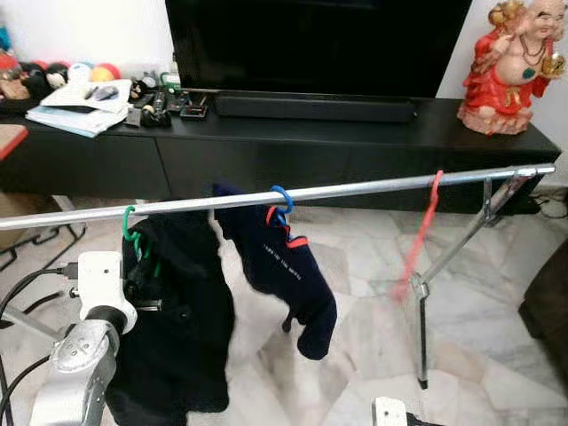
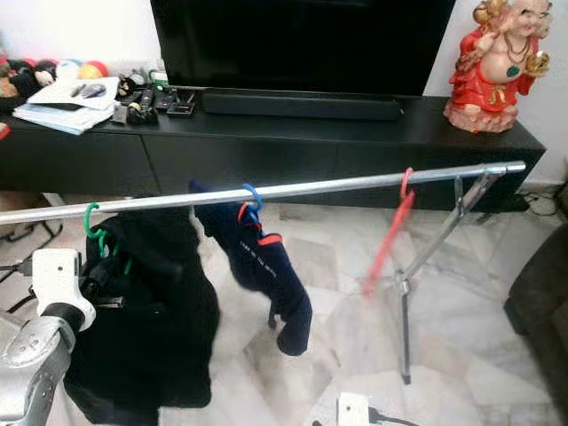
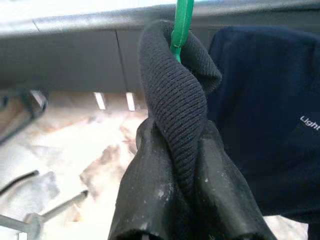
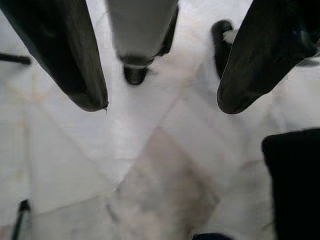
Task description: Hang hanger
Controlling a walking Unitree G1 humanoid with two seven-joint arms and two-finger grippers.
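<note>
- Pressed together at the very front of the left wrist view, the left pincer (image 3: 182, 165) pinches a fold of ribbed dark cloth between its 2 black fingers (image 3: 150, 195); the green hanger (image 3: 181, 22) rises out of the top of that fold.
- From the head camera, the green hanger's hook (image 1: 130, 222) sits over the metal rail (image 1: 355, 191) near the rail's left end, with the black garment (image 1: 173, 319) hanging from it beside the silver left arm (image 1: 84, 355).
- Spread wide, the right pincer (image 4: 160, 105) holds nothing and points down at the marble floor (image 4: 150, 165).
- Along the rail to the right hangs a blue hanger (image 1: 281, 202) carrying a navy garment (image 1: 288, 280) with small white lettering, just beside the black one.
- Further right, well apart from both, a red hanger (image 1: 422, 235) dangles with nothing on it, blurred, near the rail's right end and its folding stand (image 1: 426, 302).
- Between the navy garment and the red hanger the rail is bare.
- Behind the rail stands a long black TV cabinet (image 1: 266, 151) with a television (image 1: 311, 44) and a red figurine (image 1: 510, 67) on it.
</note>
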